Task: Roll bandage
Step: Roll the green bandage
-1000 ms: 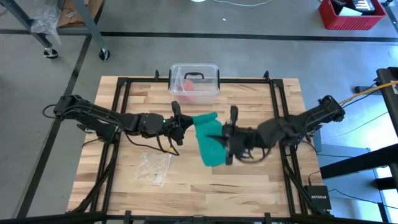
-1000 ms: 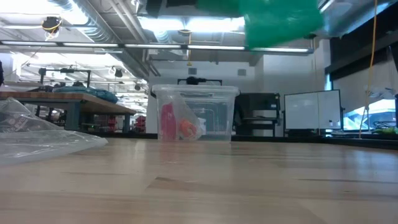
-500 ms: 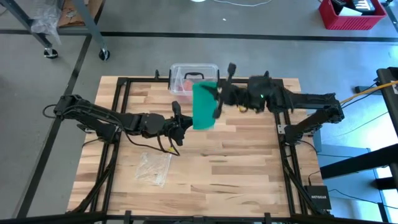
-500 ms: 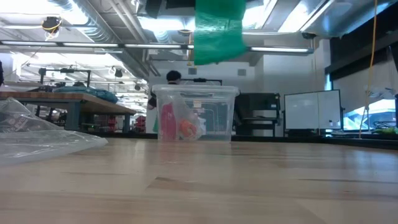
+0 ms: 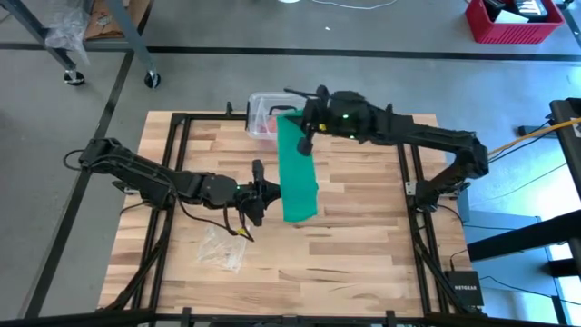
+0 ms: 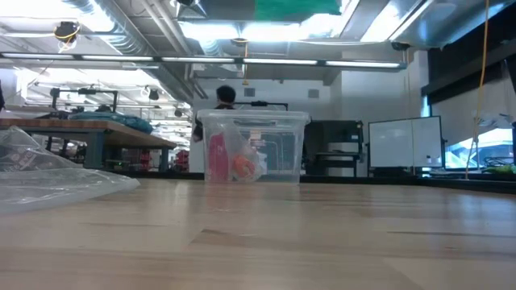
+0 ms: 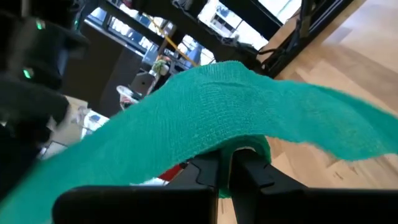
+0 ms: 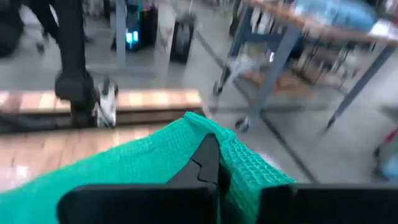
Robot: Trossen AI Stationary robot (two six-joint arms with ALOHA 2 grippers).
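Note:
The green bandage (image 5: 296, 168) hangs in the air as a long strip, running from near the clear box toward the middle of the table. Only its underside shows in the low view, where the bandage (image 6: 298, 7) sits at the top edge. My right gripper (image 5: 303, 125) is shut on its far end, above the box. My left gripper (image 5: 265, 193) is shut on the strip closer to its near end. The near end (image 5: 300, 213) hangs free past the left gripper. My left gripper pinches the bandage between its two shut fingers, at the strip's left long edge (image 7: 246, 147) not far from its near end. It comes in about level from the table's left. The strip is clear of the table and drapes over the fingers. My right gripper pinches the far end of the bandage (image 8: 198, 133) between its shut fingers, coming about level from the table's right. One layer or several, I cannot tell. The cloth is lifted clear and runs away from the fingers toward my left gripper.
A clear plastic box (image 6: 252, 147) with red and orange things inside stands at the table's far edge, partly under the bandage. A crumpled clear wrapper (image 5: 225, 245) lies at the near left. Black frame rails (image 5: 404, 154) run along the table's sides. A person stands far behind the box.
My right gripper has swung from the table's middle toward the far edge and then leftward over the box, rolling as it went, still shut on the bandage. The bunched bandage has been drawn out into a long strip. My left gripper has shifted slightly toward the near edge.

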